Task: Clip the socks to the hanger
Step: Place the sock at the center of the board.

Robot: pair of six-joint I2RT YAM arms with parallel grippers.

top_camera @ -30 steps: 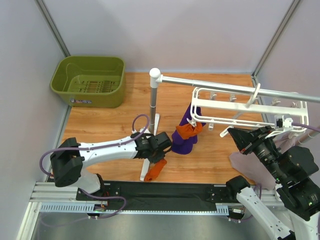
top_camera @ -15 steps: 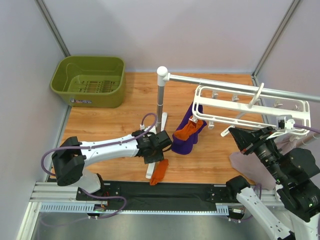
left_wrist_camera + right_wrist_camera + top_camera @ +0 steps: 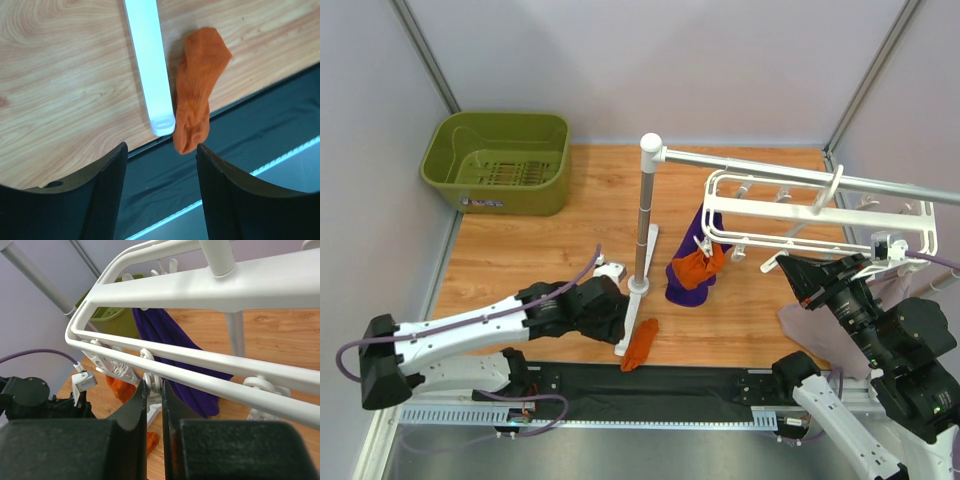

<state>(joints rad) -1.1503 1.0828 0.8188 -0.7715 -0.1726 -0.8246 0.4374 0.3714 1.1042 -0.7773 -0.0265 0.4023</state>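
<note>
Well, L pincer [image 3: 161,150]: fingers spread wide, nothing btwn them, low over the table's near edge.
Sock 1 [image 3: 200,90]: flat on the wood table [image 3: 65,75], just ahead of L pincer's tips, not touched. Its near end lies just past the gap, a bit toward one finger, and reaches the black strip [image 3: 260,135].
Sock 1 vs stand: right beside the stand's white foot [image 3: 150,65], approx parallel to it. Touching or just apart, can't tell.
Sock 2 [image 3: 698,264]: up on the hanger [image 3: 707,208], hanging at the corner nearest the post [image 3: 643,220], in front of the purple cloth [image 3: 685,288]. Well apart from L pincer.
R pincer [image 3: 154,387]: fingers pressed almost together, only a thin slit. A white clip [image 3: 153,381] under the hanger's front bar is pinched in it, as far as the wrist view shows.
Sock 2 vs R pincer: lower & off to the side of its tips, near, not touching.
Hanger: hooked over the silver rail [image 3: 770,172], which runs out from the post top.
Basket [image 3: 500,160]: green, far corner of the table, well apart from both socks.
</note>
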